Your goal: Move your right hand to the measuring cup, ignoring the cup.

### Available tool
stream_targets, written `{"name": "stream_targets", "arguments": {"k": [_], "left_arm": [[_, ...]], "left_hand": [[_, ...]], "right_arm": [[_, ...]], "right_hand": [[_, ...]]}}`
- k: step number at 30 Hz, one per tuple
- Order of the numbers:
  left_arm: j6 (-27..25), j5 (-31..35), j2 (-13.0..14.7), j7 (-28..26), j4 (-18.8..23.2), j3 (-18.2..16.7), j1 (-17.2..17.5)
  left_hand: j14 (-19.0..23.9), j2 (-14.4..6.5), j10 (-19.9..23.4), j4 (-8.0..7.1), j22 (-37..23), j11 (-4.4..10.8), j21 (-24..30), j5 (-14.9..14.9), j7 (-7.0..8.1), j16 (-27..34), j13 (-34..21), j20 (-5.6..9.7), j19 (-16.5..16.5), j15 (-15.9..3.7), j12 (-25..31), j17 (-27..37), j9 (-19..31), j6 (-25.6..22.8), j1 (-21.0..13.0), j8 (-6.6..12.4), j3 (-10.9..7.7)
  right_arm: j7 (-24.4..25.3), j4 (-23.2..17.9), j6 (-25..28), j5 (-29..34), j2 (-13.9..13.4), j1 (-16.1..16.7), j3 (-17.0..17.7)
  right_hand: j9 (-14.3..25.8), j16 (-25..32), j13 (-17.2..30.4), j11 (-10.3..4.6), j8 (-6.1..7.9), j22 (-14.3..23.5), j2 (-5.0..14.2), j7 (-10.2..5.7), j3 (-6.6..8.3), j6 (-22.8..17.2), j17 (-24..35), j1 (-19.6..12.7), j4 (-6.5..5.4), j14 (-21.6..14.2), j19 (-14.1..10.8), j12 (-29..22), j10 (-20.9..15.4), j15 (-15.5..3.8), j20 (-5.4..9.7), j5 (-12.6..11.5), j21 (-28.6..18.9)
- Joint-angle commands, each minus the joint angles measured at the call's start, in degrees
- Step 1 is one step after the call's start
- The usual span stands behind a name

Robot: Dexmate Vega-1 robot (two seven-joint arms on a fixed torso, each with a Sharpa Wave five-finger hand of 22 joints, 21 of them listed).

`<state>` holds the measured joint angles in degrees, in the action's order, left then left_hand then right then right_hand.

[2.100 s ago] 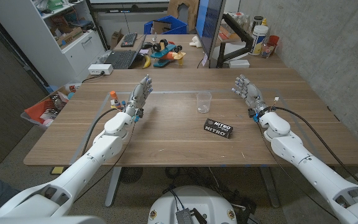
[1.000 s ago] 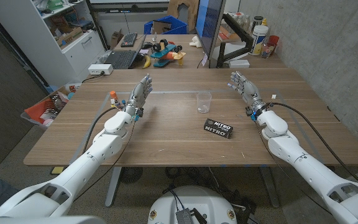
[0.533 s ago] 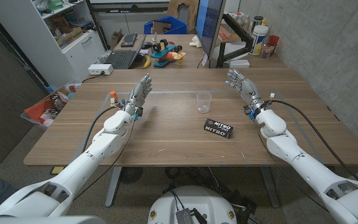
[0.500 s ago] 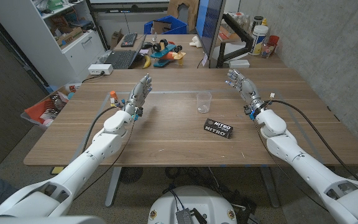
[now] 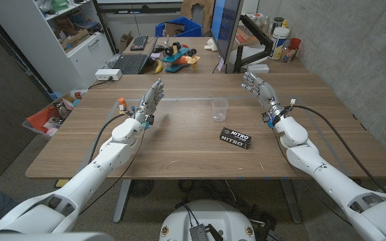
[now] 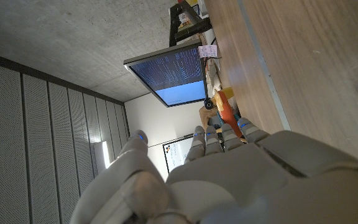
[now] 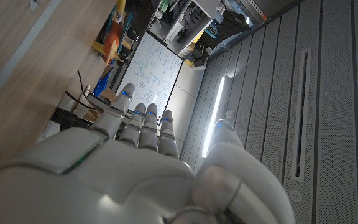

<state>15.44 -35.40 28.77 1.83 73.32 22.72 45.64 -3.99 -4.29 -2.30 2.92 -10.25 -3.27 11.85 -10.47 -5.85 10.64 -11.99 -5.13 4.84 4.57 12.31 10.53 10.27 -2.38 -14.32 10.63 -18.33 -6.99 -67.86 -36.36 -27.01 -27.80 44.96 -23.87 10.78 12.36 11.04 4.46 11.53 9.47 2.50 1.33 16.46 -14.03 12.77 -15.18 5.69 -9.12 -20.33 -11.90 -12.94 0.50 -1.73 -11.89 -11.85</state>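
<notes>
Hovering above the table's far right part, the right hand [image 5: 254,85] holds nothing, fingers loosely apart. The clear measuring cup [image 5: 220,110] stands upright toward the table's middle, inward of those fingers and a bit nearer the robot (the left hand [image 5: 150,100], also empty and spread, sits farther off). A black NITRO box [image 5: 236,138] lies nearer the robot, not in the path.

Small orange-capped item [image 5: 121,102] beside left hand [image 5: 150,100]: too small to identify.
</notes>
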Motion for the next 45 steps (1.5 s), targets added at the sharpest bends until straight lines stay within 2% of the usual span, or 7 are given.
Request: {"name": "stream_targets", "arguments": {"k": [1,23,45], "left_arm": [[0.22,0.13,-0.07,0.43,-0.37,0.22,-0.33],[-0.76,0.96,0.2,-0.1,0.41,0.74,-0.76],[-0.84,0.93,0.23,-0.14,0.77,0.75,-0.63]], "left_hand": [[0.11,-0.3,-0.05,0.33,-0.19,-0.71,-0.16,-0.08,-0.44,0.31,0.06,-0.81,0.02,0.55,0.3,0.14,0.07,-0.46,0.08,0.32,-0.23],[0.2,-0.27,0.08,0.43,-0.2,-0.69,-0.21,-0.07,-0.83,0.33,0.09,-0.64,0.05,0.51,0.33,0.13,0.06,-1.0,0.28,0.41,-0.14],[0.16,-0.31,0.03,0.51,-0.2,-0.94,-0.26,-0.07,-0.94,0.3,0.11,-0.39,0.12,0.7,0.29,0.12,0.07,-1.34,0.39,0.43,-0.1]], "right_arm": [[1.34,-0.9,-1.77,4.25,-1.15,-0.3,-0.91],[5.7,-3.38,-3.49,12.18,-3.14,-0.42,-1.45],[10.47,-6.5,-2.14,20.97,-4.95,-0.45,-2.36]], "right_hand": [[0.17,0.14,0.28,0.01,0.45,0.26,-0.63,-0.33,0.04,-0.86,0.05,-0.06,0.31,-0.14,-0.37,-0.23,-0.13,-0.18,-0.06,-0.48,0.06],[0.2,-0.06,0.3,-0.65,0.37,0.26,-1.06,-1.01,-0.25,-1.1,-0.09,0.39,0.35,0.09,-0.31,-0.17,-0.3,-0.41,0.06,-1.03,0.36],[0.22,-0.13,0.32,-0.96,0.31,0.26,-1.12,-1.18,-0.28,-1.22,-0.21,0.53,0.42,0.03,-0.25,-0.15,-0.55,-0.59,0.03,-1.53,0.55]]}}
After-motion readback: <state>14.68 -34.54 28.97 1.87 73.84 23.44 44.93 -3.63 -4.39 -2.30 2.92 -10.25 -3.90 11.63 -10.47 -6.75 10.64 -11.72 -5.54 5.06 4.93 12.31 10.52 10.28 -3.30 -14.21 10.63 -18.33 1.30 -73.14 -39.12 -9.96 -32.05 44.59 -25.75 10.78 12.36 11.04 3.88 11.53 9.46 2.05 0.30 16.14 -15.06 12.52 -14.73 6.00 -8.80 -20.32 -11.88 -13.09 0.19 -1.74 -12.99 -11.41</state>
